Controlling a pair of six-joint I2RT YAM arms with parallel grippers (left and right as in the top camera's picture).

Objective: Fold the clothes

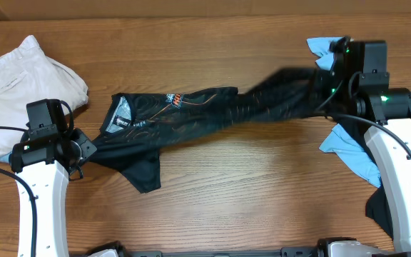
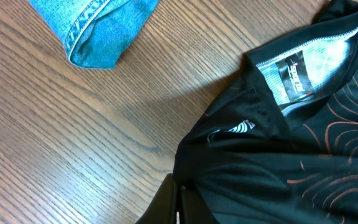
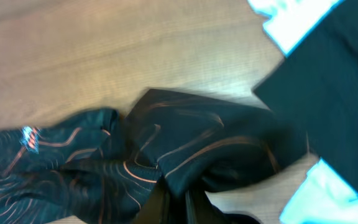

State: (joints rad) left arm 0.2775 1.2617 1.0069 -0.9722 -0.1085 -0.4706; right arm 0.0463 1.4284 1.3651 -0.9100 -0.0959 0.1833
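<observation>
The black jersey with thin orange lines is stretched across the table between my two grippers. My left gripper is shut on its left edge; in the left wrist view the collar label shows and the fingers pinch the fabric. My right gripper is shut on the jersey's right end, which is lifted and blurred; in the right wrist view the bunched fabric hangs from the fingers.
A folded white garment lies at the far left. Folded blue denim lies near it. A light-blue garment and a plain black one lie under the right arm.
</observation>
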